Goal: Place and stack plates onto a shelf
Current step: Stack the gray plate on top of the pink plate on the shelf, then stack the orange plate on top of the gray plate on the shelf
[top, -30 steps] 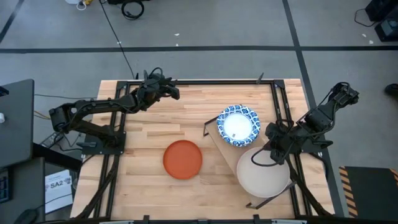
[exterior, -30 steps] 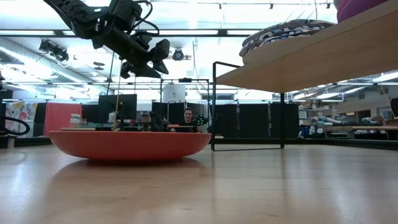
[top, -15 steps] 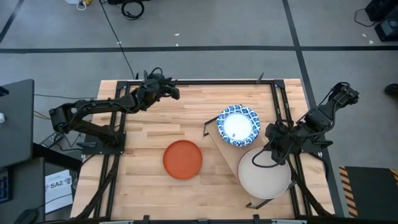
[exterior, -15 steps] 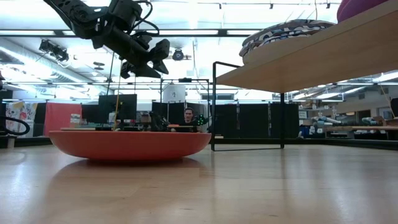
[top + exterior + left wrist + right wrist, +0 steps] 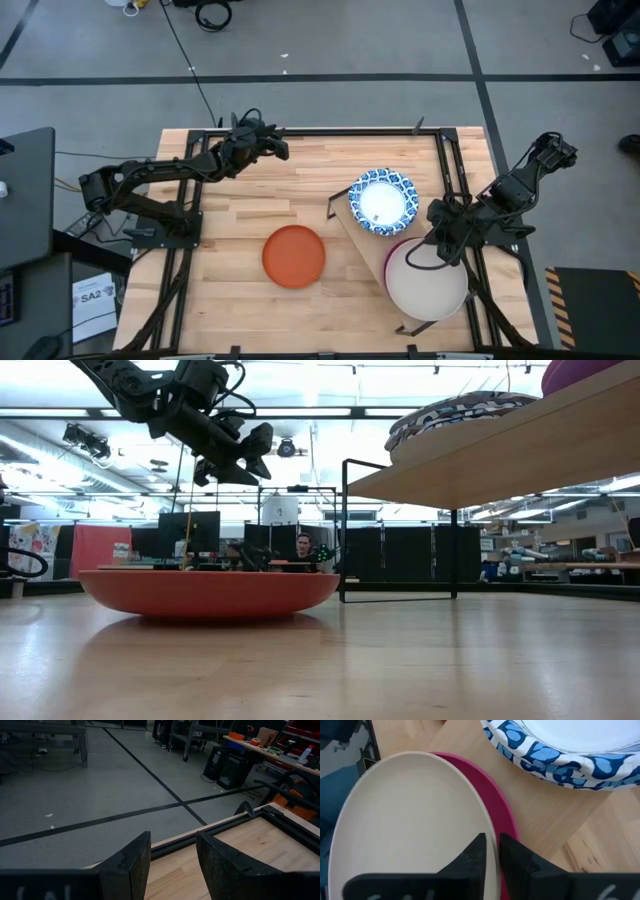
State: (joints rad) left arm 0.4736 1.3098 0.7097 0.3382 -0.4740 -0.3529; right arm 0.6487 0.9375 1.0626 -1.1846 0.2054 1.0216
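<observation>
A pale cream round plate (image 5: 428,285) is seen on the near end of the light-wood shelf (image 5: 545,810), at the right. It is laid on top of a pink round plate (image 5: 502,815). The right gripper (image 5: 492,852) is held at the cream plate's far rim, a little open, with the rim between its fingers. An orange-red round plate (image 5: 294,256) is set on the wooden table (image 5: 250,200) to the left. Farther along the shelf, a blue-and-white patterned plate (image 5: 382,201) is seen. The left gripper (image 5: 280,150) is held open and empty above the table's far left.
</observation>
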